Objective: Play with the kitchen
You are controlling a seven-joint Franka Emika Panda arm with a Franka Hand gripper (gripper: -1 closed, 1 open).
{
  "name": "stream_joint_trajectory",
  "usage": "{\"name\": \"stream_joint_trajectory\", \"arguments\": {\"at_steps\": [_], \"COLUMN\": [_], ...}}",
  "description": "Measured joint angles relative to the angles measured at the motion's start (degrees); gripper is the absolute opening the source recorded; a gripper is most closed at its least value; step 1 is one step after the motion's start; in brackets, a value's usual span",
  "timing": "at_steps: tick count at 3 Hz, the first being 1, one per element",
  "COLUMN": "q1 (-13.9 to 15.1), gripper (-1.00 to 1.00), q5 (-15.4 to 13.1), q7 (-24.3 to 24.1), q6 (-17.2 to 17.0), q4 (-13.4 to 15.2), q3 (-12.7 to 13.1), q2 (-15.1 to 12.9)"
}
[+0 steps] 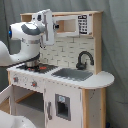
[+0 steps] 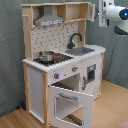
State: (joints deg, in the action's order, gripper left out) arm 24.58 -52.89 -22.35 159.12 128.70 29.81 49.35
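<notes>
The kitchen (image 2: pixel 62 65) stands upright at frame centre in the second exterior view, oven door (image 2: pixel 71 105) hanging open at 6 o'clock. The arm (image 2: pixel 116 14) sits at 1 o'clock beside the upper shelf; its gripper is closed. A pot (image 2: pixel 46 56) rests on the stove.

Even, soft indoor light; both exterior views blurry; faint shadows.

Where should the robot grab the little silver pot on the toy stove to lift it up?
Best at the rim of the small shiny metal pot, coming straight down from above. It stands upright on the black stovetop with its round mouth facing up, and the grey hood sits well above it, so the top looks free. Its wall is curved, so a side grip would probably slip.
</notes>
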Motion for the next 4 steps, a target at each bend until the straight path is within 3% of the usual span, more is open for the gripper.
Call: {"name": "stream_joint_trajectory", "arguments": {"at_steps": [2, 4], "q1": [2.98, 7.81], "gripper": [-1.0, -1.0], "q5": [0.0, 0.0], "q7": [-0.97, -1.8], "q6": [-0.22, -0.47], "q4": [-7.07, -13.97], "q3": [5.84, 12.34], "q2": [-6.97, -12.64]}}
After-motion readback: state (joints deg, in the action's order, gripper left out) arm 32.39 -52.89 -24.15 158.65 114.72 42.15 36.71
